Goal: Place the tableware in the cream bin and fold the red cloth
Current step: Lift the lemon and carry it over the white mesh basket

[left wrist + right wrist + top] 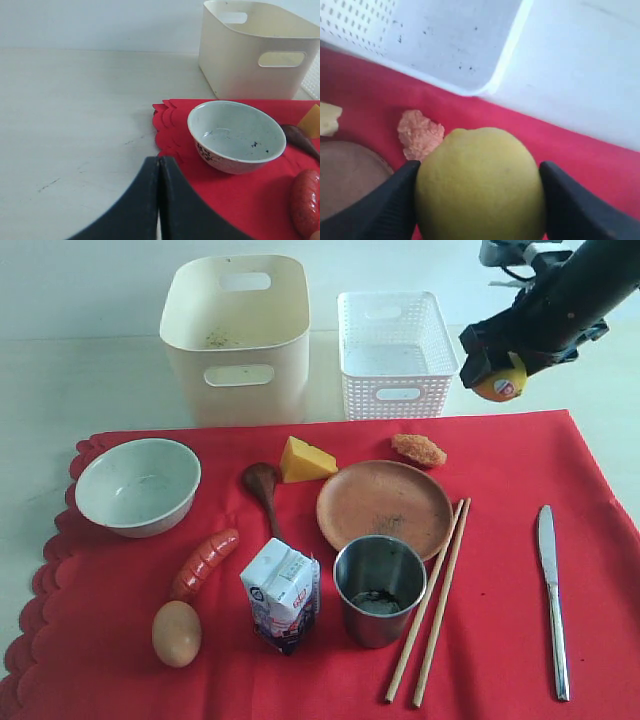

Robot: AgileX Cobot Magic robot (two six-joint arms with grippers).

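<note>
A red cloth (pixel 500 640) with a scalloped left edge covered the lower two thirds of the exterior view, lying flat on a pale table (pixel 60 390). Behind it, at upper centre, stood the cream bin (pixel 190 380), with a white lattice basket (pixel 365 400) just beside it on the right. All the tableware sat on the cloth, outside the bin: a pale bowl (pixel 137 510) at left, a dark wooden spoon (pixel 264 495) near centre, a round wooden plate (pixel 385 508) right of it, a steel cup (pixel 375 625) upright just below the plate, two chopsticks (pixel 430 605) slanting beside the cup, and a silver knife (pixel 551 590) at far right. Food lay among them: a cheese wedge (pixel 303 461), a fried piece (pixel 418 450), a sausage (pixel 205 562), an egg (pixel 176 633) and a milk carton (pixel 283 595). At upper right, the right gripper (pixel 477 200) clasped a yellow lemon (pixel 500 382) in the air, by the basket's right corner. The left gripper (pixel 159 200) was clenched on nothing, above the table near the bowl.
</note>
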